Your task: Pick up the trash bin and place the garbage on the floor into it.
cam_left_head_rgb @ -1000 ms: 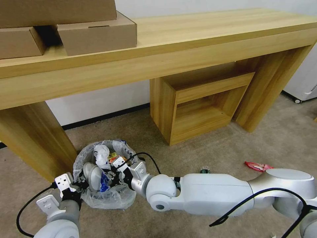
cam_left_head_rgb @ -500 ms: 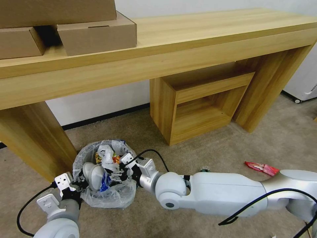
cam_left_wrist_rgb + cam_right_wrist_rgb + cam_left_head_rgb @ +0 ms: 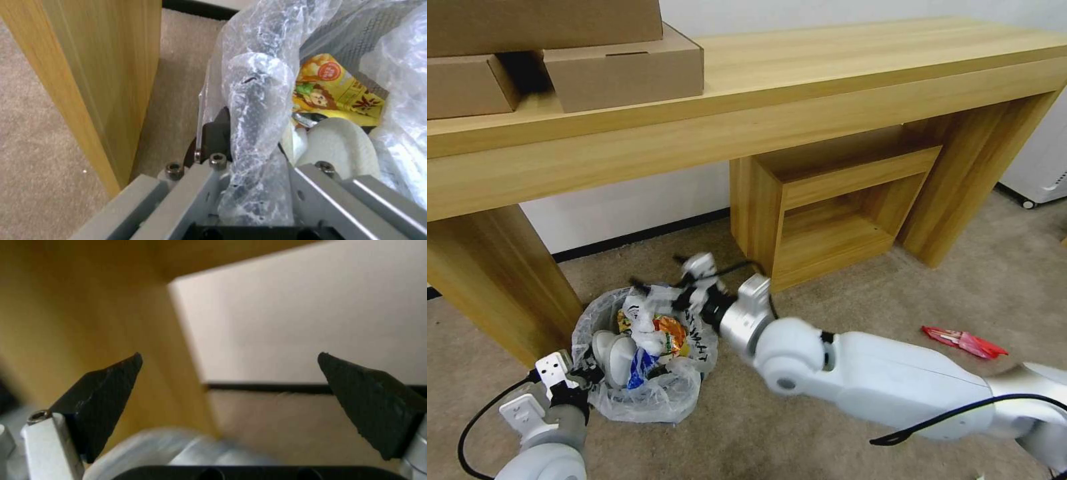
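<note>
Trash bin [image 3: 627, 393]: crinkly translucent liner pinched by left gripper [image 3: 249, 166].

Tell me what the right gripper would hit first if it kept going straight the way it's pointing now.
Probably the wooden table leg or the white wall beside it. The right gripper, jaws open and empty, sits above the trash bin and aims over the floor; depth is unclear, so which comes first can't be settled.
</note>
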Controlling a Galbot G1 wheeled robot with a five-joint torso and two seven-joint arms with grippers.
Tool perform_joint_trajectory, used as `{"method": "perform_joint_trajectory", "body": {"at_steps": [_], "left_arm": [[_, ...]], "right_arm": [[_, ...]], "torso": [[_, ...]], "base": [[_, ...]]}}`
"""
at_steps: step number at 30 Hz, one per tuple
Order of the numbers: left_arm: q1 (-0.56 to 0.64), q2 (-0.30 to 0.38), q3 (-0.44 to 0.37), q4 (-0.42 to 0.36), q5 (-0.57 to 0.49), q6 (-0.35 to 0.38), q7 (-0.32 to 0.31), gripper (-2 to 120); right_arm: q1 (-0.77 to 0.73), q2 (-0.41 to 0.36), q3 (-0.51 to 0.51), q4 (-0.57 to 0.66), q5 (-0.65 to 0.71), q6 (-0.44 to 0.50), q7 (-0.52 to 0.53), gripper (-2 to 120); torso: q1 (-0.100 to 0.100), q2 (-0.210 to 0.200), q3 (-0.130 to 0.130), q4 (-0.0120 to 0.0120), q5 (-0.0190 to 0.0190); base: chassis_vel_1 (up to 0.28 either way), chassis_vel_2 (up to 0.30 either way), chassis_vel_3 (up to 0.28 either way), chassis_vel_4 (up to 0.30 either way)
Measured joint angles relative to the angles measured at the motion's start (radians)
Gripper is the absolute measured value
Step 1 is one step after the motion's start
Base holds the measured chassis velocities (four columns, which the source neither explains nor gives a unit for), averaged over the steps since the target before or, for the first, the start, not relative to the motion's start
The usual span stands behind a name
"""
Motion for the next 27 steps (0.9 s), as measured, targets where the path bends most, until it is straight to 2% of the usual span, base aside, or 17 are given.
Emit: {"method": "perform_joint_trajectory", "body": {"at_steps": [3, 4, 6, 7, 9, 10, 14, 15, 18, 27], "left_arm": [[0.006, 0.006, 0.001, -0.011, -0.02, 0.02, 0.0, 1], [0.006, 0.006, 0.001, -0.011, -0.02, 0.02, 0.0, 1], [0.006, 0.009, 0.003, -0.016, -0.027, 0.031, 0.0, 1], [0.006, 0.009, 0.003, -0.016, -0.027, 0.031, 0.0, 1], [0.004, 0.013, 0.007, -0.016, -0.028, 0.035, 0.001, 1], [0.004, 0.013, 0.007, -0.016, -0.028, 0.035, 0.001, 1], [0.005, 0.02, 0.011, -0.015, -0.025, 0.038, 0.005, 1], [0.005, 0.02, 0.011, -0.015, -0.025, 0.038, 0.005, 1], [0.006, 0.029, 0.012, -0.012, -0.023, 0.038, 0.006, 1], [0.007, 0.048, 0.012, -0.01, -0.026, 0.038, 0.006, 1]], "right_arm": [[-0.072, -0.061, 0.149, 0.01, -0.007, -0.012, 0.013, 100], [-0.072, -0.061, 0.149, 0.01, -0.007, -0.012, 0.013, 100], [-0.126, -0.092, 0.241, 0.011, -0.017, -0.027, 0.023, 100], [-0.126, -0.092, 0.241, 0.011, -0.017, -0.027, 0.023, 100], [-0.192, -0.119, 0.343, 0.012, -0.035, -0.041, 0.037, 100], [-0.192, -0.119, 0.343, 0.012, -0.035, -0.041, 0.037, 100], [-0.297, -0.142, 0.477, 0.006, -0.079, -0.059, 0.057, 100], [-0.297, -0.142, 0.477, 0.006, -0.079, -0.059, 0.057, 100], [-0.409, -0.156, 0.593, 0.006, -0.109, -0.07, 0.069, 100], [-0.582, -0.166, 0.751, -0.013, -0.169, -0.079, 0.084, 100]], "torso": [[0.0, 0.0, 0.0, -0.0002, 0.0001], [0.0, 0.0, 0.0, -0.0002, 0.0001], [0.0, 0.0, 0.0, -0.0002, 0.0003], [0.0, 0.0, 0.0, -0.0002, 0.0003], [0.0, 0.0, 0.0, -0.0001, 0.0002], [0.0, 0.0, 0.0, -0.0001, 0.0002], [0.0, 0.0, 0.0, 0.0, 0.0002], [0.0, 0.0, 0.0, 0.0, 0.0002], [0.0, 0.0, 0.0, 0.0, 0.0001], [0.0, 0.0, 0.0, -0.0001, 0.0001]], "base": [[0.0, 0.0, 0.0, 0.0], [0.0, 0.0, 0.0, 0.0], [0.0, 0.0, 0.0, 0.0], [0.0, 0.0, 0.0, 0.0], [0.0, 0.0, 0.0, 0.0], [0.0, 0.0, 0.0, 0.0], [0.0, 0.0, 0.0, 0.0], [0.0, 0.0, 0.0, 0.0], [0.0, 0.0, 0.0, 0.0], [0.0, 0.0, 0.0, 0.0]]}}
